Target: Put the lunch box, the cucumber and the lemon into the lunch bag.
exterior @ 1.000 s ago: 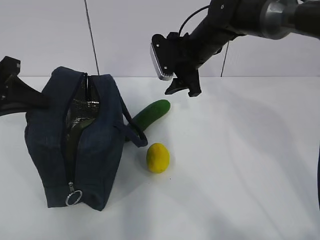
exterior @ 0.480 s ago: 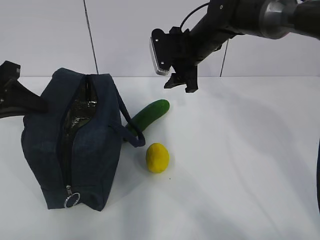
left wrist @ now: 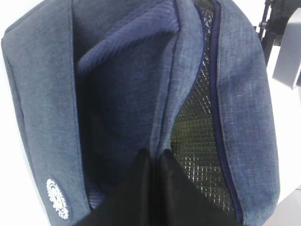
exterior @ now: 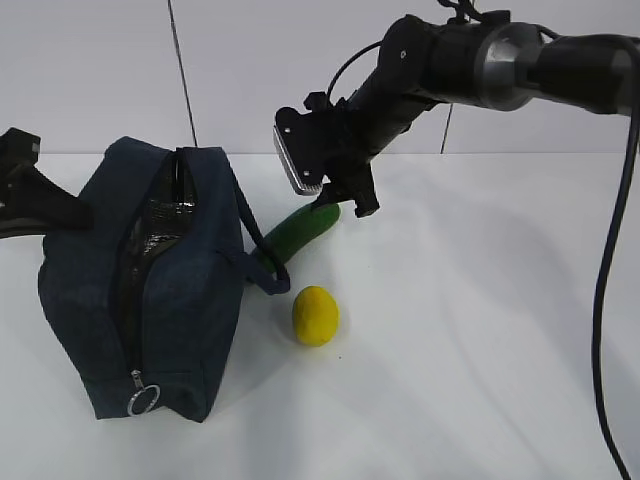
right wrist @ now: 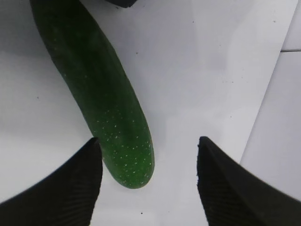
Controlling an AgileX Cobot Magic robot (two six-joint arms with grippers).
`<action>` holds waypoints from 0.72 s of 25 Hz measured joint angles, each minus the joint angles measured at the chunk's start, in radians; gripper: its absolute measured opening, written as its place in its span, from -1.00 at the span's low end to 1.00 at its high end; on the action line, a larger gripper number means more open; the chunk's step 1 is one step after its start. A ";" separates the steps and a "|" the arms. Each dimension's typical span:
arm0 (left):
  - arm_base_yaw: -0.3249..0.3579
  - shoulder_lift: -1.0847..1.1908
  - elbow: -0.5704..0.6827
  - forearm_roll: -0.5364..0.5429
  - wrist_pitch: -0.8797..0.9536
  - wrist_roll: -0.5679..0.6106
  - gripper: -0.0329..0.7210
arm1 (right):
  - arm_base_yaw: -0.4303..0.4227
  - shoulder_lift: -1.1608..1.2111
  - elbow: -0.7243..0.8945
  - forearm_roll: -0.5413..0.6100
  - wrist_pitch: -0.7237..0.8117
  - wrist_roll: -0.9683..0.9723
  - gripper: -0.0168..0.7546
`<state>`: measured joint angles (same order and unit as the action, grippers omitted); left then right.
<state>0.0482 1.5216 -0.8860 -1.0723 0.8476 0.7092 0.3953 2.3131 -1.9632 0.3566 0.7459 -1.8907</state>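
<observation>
The dark navy lunch bag (exterior: 190,300) stands at the left with its zipper open and silvery lining (left wrist: 197,132) showing. My left gripper (left wrist: 153,188) is shut on the fabric edge of the bag's opening; in the exterior view it (exterior: 30,195) sits at the bag's upper left edge. The dark green cucumber (exterior: 300,230) lies right of the bag. My right gripper (exterior: 345,200) hangs open just over the cucumber's far tip; in the right wrist view the tip (right wrist: 127,160) lies between the fingers (right wrist: 70,183), nearer the left one. The yellow lemon (exterior: 315,315) lies in front of the cucumber. The lunch box is out of view.
The bag's loop handle (exterior: 265,270) droops onto the near end of the cucumber. The silver ring pull (exterior: 143,400) hangs at the bag's front end. The white table (exterior: 480,330) stretches to the right, with a white wall behind.
My right gripper has moved down and to the left, onto the cucumber's far tip. The bag has shifted slightly left and its opening looks narrower. The cucumber and lemon have not moved.
</observation>
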 joint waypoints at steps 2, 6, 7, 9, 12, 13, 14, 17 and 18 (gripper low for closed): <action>0.000 0.000 0.000 0.002 0.000 0.000 -0.92 | 0.000 0.000 -0.002 -0.004 0.009 -0.003 0.30; 0.000 0.000 0.000 0.002 -0.002 0.000 -0.92 | 0.000 0.000 -0.006 -0.004 0.044 -0.004 0.30; 0.000 0.000 0.000 0.002 -0.002 0.000 -0.92 | 0.000 0.000 -0.006 -0.004 0.054 -0.004 0.30; 0.000 0.000 0.000 0.002 -0.003 0.000 -0.92 | 0.004 0.000 -0.010 -0.004 0.063 -0.004 0.30; 0.000 0.000 0.000 0.002 -0.003 0.000 -0.92 | 0.008 0.000 -0.010 0.000 0.072 -0.004 0.30; 0.000 0.000 0.000 0.002 -0.003 0.000 -0.92 | 0.008 0.000 -0.010 0.005 0.072 -0.004 0.30; 0.000 0.000 0.000 0.002 -0.003 0.000 -0.92 | 0.010 0.000 -0.010 0.007 0.073 -0.004 0.30; 0.000 0.000 0.000 0.002 -0.003 0.000 -0.92 | 0.012 0.000 -0.014 0.021 0.076 -0.007 0.30; 0.000 0.000 0.000 0.002 -0.003 0.000 -0.92 | 0.014 0.000 -0.016 0.031 0.080 -0.007 0.30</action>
<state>0.0482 1.5216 -0.8860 -1.0707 0.8444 0.7092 0.4093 2.3131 -1.9790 0.3872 0.8261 -1.8972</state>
